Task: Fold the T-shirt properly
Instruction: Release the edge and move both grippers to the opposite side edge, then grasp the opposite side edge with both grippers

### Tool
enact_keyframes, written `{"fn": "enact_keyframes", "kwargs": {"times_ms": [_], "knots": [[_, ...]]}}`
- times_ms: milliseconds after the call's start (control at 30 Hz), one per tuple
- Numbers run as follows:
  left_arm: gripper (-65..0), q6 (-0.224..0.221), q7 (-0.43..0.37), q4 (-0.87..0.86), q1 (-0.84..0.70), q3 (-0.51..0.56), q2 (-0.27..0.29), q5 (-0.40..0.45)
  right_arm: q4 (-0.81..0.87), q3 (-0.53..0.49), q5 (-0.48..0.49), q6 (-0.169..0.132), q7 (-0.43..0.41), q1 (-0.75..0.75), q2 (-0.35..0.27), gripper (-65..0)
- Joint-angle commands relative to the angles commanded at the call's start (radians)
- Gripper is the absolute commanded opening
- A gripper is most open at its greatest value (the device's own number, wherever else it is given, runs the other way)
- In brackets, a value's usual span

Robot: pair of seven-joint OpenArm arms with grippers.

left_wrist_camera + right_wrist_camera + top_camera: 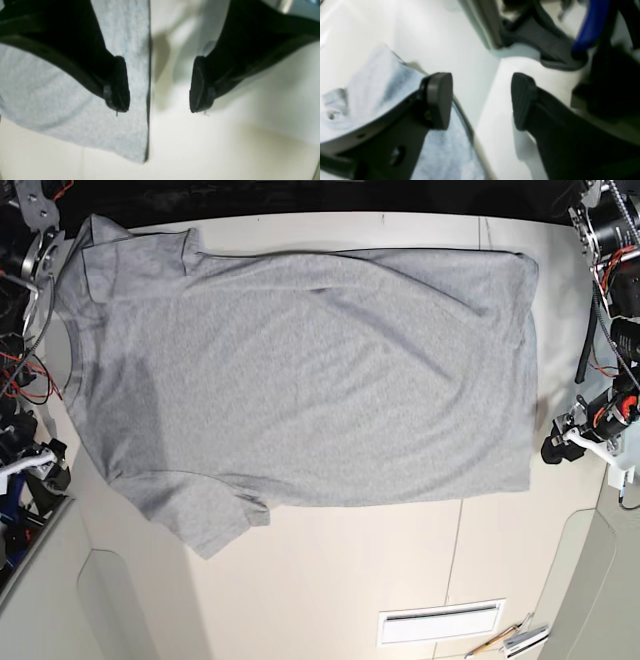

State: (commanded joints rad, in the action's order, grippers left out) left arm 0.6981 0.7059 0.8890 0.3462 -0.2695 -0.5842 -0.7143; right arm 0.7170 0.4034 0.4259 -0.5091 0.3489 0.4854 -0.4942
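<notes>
1. Currently the T-shirt lies spread flat on the pale surface, plain heather-grey side up, neck toward base-view left, hem toward right.
2. Light wrinkles across the body; near sleeve slightly rumpled.
3. Left gripper: jaws wide apart, empty, above the hem edge.
4. Right gripper: jaws wide apart, empty.
</notes>
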Motion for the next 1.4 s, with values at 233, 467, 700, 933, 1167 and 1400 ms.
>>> {"fn": "enact_keyframes", "kwargs": {"times_ms": [233, 467, 700, 933, 1167, 1400], "knots": [[-24.1, 0.0, -0.044, -0.164, 0.078, 0.043, 0.017, 0.045, -0.103, 0.0, -0.068, 0.016, -0.04, 0.001, 0.026, -28.6], [-24.1, 0.0, -0.035, -0.17, 0.078, 0.043, 0.072, 0.045, -0.113, 0.0, -0.068, 0.014, -0.043, 0.005, 0.119, -28.6], [-24.1, 0.0, -0.036, -0.17, 0.084, 0.043, 0.108, 0.046, -0.113, 0.0, -0.068, -0.018, -0.042, 0.035, 0.18, -28.6], [-24.3, 0.0, -0.029, -0.17, 0.084, 0.043, 0.137, 0.046, -0.113, -0.156, -0.066, -0.027, -0.043, 0.057, 0.196, -28.8], [-51.7, 0.0, -0.027, -0.17, 0.095, 0.043, 0.135, 0.045, -0.092, -0.233, -0.067, -0.027, -0.043, 0.057, 0.195, -54.8], [-65.0, 0.0, 0.047, -0.161, 0.161, 0.043, 0.135, 0.028, 0.018, -0.233, -0.067, -0.063, -0.019, 0.056, 0.192, -65.0]]}}
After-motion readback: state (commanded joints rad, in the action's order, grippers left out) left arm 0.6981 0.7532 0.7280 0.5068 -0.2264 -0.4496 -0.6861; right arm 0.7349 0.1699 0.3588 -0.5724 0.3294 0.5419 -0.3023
